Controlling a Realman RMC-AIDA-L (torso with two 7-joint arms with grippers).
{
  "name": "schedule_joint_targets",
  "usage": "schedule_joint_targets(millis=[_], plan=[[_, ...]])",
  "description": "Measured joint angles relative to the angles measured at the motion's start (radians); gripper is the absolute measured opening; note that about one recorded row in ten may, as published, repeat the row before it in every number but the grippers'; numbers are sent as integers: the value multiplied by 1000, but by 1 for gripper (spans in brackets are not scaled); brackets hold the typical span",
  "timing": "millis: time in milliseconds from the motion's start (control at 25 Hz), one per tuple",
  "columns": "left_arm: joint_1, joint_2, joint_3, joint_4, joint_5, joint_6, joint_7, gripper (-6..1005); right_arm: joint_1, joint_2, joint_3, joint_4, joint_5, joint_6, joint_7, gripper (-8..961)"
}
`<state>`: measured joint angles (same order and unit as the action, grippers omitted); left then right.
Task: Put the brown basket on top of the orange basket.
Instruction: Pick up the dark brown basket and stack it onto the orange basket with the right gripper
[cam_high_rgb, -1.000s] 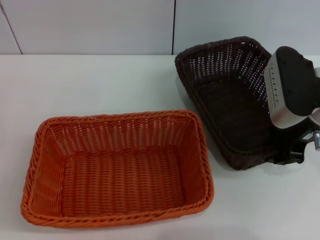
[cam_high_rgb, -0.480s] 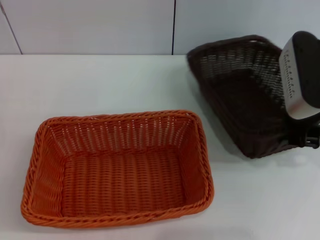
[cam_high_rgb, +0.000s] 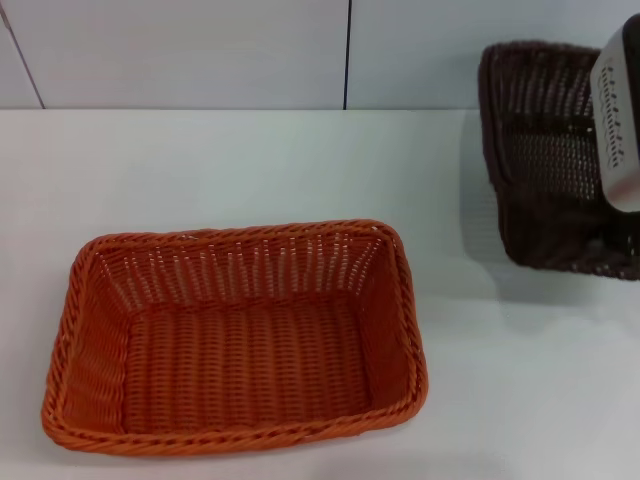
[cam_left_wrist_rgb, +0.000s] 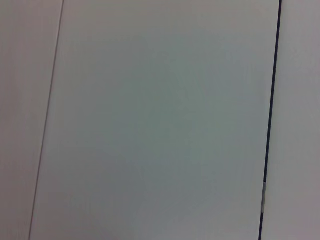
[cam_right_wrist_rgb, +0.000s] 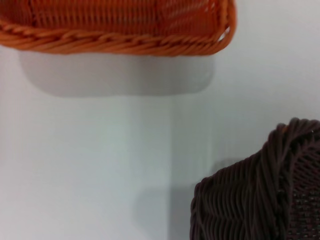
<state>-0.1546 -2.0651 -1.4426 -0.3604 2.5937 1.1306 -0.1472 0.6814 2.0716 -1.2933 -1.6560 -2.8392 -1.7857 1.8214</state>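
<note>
The orange basket (cam_high_rgb: 235, 335) sits flat on the white table at the front left; its rim also shows in the right wrist view (cam_right_wrist_rgb: 115, 40). The brown basket (cam_high_rgb: 545, 150) hangs tilted in the air at the far right, its open side facing left, casting a shadow on the table and wall. My right gripper (cam_high_rgb: 622, 235) holds it by its near right rim, with the fingers mostly hidden behind the silver wrist. One corner of the brown basket shows in the right wrist view (cam_right_wrist_rgb: 250, 200). The two baskets are well apart. My left gripper is out of view.
The white table (cam_high_rgb: 200, 160) ends at a pale panelled wall with a dark vertical seam (cam_high_rgb: 348, 55). The left wrist view shows only wall panels (cam_left_wrist_rgb: 150, 120).
My right arm has lifted the brown basket off the table and carried it up and to the right, tilting it more steeply. The orange basket has not moved.
</note>
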Motion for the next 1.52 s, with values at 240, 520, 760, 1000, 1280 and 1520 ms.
schedule_joint_targets(millis=[240, 520, 760, 1000, 1280, 1520], plan=[[3, 0, -3, 0, 0, 0, -3, 786, -7, 1, -41, -103, 1, -6, -6, 155], [13, 2, -2, 0, 0, 6, -36, 786, 20, -1, -147, -241, 2, -31, -76, 155], [20, 0, 5, -1, 0, 8, -36, 786, 30, 0, -232, -298, 33, -29, -155, 156], [27, -3, -2, -1, 0, 8, -36, 786, 55, -3, -236, -323, 190, -17, -250, 156], [50, 0, -62, -8, -3, 17, -37, 786, 53, -2, -243, -318, 277, -38, -370, 155], [69, 0, -118, -14, -3, 29, -37, 786, 26, -1, -219, -288, 350, -56, -428, 155]])
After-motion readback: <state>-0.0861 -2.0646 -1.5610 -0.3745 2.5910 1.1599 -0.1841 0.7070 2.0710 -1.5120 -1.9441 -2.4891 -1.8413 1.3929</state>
